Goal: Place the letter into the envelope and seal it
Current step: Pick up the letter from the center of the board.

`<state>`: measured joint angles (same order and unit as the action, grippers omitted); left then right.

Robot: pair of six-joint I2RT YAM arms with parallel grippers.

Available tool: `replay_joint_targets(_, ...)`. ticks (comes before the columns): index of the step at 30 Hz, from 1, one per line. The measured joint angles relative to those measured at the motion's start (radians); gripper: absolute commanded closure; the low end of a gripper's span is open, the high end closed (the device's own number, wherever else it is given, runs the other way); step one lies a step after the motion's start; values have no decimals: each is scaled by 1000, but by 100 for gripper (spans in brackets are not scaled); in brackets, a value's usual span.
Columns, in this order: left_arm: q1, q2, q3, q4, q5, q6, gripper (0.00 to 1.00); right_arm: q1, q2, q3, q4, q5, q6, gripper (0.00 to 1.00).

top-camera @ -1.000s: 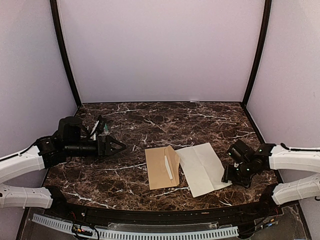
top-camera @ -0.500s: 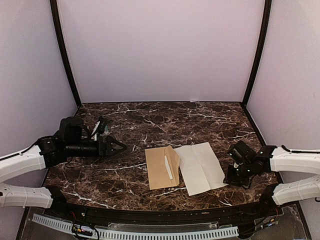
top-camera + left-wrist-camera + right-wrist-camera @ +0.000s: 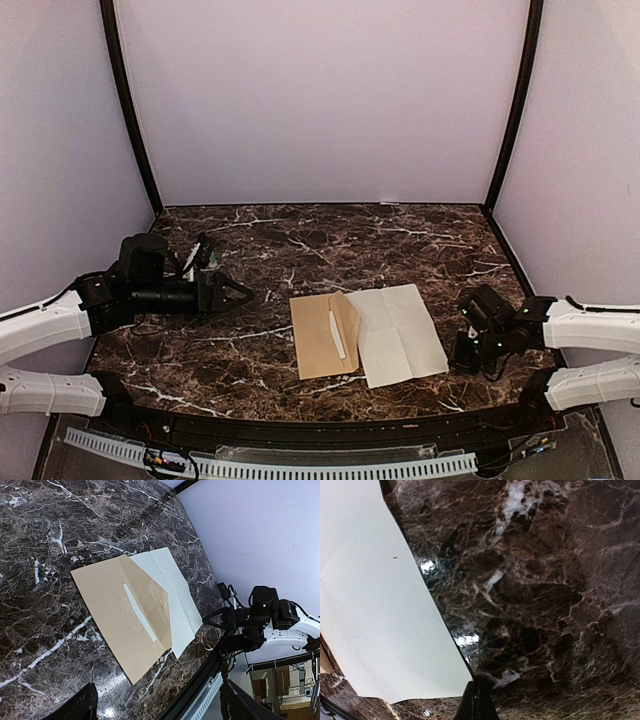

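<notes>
You've got the letter (image 3: 402, 333) lying flat on the marble table (image 3: 400, 240), plain pale side up w/ fold creases showing, just R of centre & toward the near edge. The envelope (image 3: 318, 338) lies right beside it on its L, kraft-brown, long edges running front-to-back. Its R edge overlaps the letter's L edge, & a thin pale strip (image 3: 337, 335) shows on the upward face. The flap looks open & flat toward the letter, tho the fold line is faint from the top cam. Your R gripper (image 3: 464, 350) is down at table level by the letter's near-R corner, claw closed tight. R wrist cam shows its two fingers (image 3: 469, 710) pressed together w/ no gap, tips right at that corner. Can't tell if the paper edge is pinched btw them or only touching; the sheet lies flat. Your L gripper (image 3: 228, 274) hovers over the L side of the table, well apart from the envelope, turned sideways & pointing toward the centre. Its claw is wide open w/ nothing in it. L wrist cam sees both papers out ahead, framed btw its fingertips (image 3: 82, 707).
</notes>
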<state>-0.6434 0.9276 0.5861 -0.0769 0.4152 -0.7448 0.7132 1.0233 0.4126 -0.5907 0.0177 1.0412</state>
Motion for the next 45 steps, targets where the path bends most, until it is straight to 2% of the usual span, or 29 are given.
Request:
replay_joint_targets(6, 0, 0, 0, 0, 0, 0, 17, 0, -41, -7, 2, -2, 8, 100)
replay_joint_targets(15, 0, 0, 0, 5, 9, 0, 17, 0, -213, 6, 10, -21, 19, 100)
replay_joint_targets(21, -2, 31, 4, 65, 44, 2, 17, 0, -218, 14, 48, -59, 23, 100)
replay_joint_targets(22, -3, 41, 8, 71, 46, 4, 17, 0, -207, 21, 45, -56, 23, 91)
replay_joint_targets(26, -21, 72, 31, 87, 44, 8, 17, 0, -151, 53, 1, -18, 11, 78)
replay_joint_targets(28, -48, 87, 38, 108, 38, 8, 17, 0, -136, 54, -14, -9, 9, 64)
replay_joint_targets(31, -118, 131, 45, 147, 21, 0, 18, 0, -125, 54, -23, -6, -12, 50)
replay_joint_targets(33, -174, 181, 50, 183, 6, -11, 19, 0, -121, 53, -22, -6, -21, 47)
replay_joint_targets(38, -293, 330, 64, 272, -31, -59, 21, 0, -103, 32, 0, -5, -30, 47)
replay_joint_targets(45, -421, 572, 206, 364, -80, -100, 25, 0, -87, -26, 26, -14, -26, 48)
